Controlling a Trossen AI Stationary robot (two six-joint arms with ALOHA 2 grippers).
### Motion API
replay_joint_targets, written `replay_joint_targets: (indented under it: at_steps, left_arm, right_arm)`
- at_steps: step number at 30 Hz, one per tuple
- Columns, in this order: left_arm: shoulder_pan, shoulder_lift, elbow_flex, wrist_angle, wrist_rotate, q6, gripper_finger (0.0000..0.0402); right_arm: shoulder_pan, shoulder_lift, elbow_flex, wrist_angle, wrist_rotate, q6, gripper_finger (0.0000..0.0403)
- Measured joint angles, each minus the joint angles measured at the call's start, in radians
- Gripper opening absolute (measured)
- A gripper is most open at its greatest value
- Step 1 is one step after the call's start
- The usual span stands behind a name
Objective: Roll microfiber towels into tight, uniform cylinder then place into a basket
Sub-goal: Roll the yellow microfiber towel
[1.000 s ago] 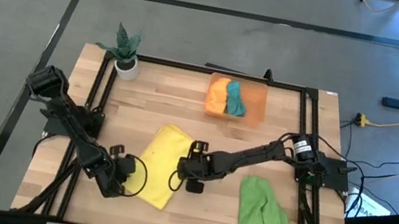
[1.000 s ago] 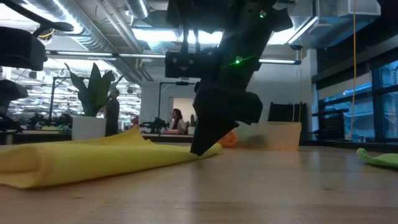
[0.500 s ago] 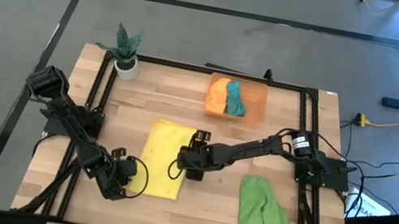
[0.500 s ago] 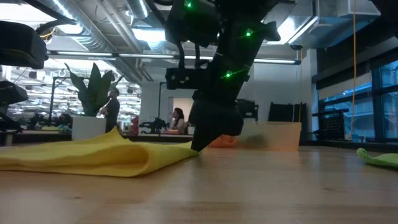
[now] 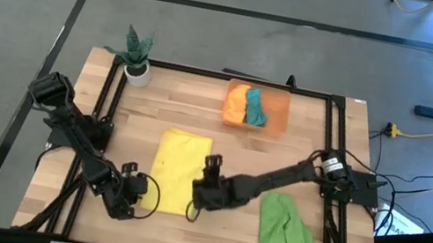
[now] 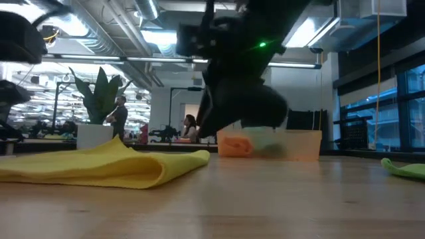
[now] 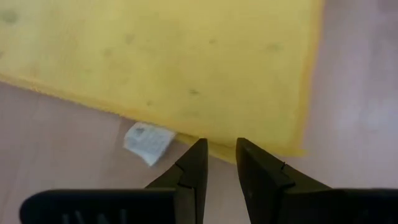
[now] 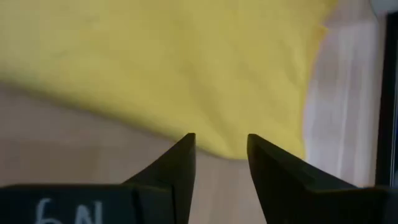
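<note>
We find the yellow towel (image 5: 175, 170) folded flat near the middle of the table (image 5: 320, 144), between the 2 grippers. The left gripper (image 5: 138, 190) sits low at the towel's front-left corner; in its wrist view the fingers (image 7: 194, 167) stand a narrow gap apart, the towel edge (image 7: 186, 68) just ahead of the tips and a small white tag (image 7: 148, 140) beside it. Nothing lies between them. The right gripper (image 5: 200, 192) is over the towel's right edge; its fingers (image 8: 180, 158) stand somewhat parted with yellow cloth (image 8: 161, 68) showing in the gap. They do not pinch that cloth but merely hover over it; from the low view the gripper (image 6: 242, 109) appears lifted clear of the towel (image 6: 99, 169).

Count: 4 towels. 1 yellow, as above. 1 green towel (image 5: 284, 232) lies crumpled at the table's front right, beside the right arm. 1 orange towel (image 5: 236, 104) and 1 teal towel (image 5: 255, 106) lie side by side in the basket (image 5: 280, 106) at the table's far edge. 1 basket. 1 potted plant (image 5: 137, 56) stands at the far-left corner.
</note>
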State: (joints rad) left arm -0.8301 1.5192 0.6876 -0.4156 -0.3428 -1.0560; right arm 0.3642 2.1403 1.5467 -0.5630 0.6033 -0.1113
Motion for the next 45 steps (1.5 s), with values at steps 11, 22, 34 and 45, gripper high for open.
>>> replay_joint_targets:
  at_steps: [11,22,34,45]
  left_arm:
    - [-0.08,-0.001,0.129,-0.087,-0.083,0.056,0.0076]
    - [-0.096,-0.002,0.172,-0.097,-0.09,0.055,0.0076]
    - [-0.096,-0.002,0.172,-0.096,-0.091,0.053,0.0076]
    - [-0.096,-0.002,0.172,-0.092,-0.091,0.052,0.0076]
  right_arm:
    - [0.111,0.001,0.002,0.11,-0.132,-0.054,0.0145]
    - [0.127,0.061,-0.001,0.224,-0.206,-0.18,0.0145]
    - [0.124,0.102,0.0,0.251,-0.215,-0.148,0.0145]
    - [0.122,0.121,0.003,0.273,-0.18,-0.155,0.0145]
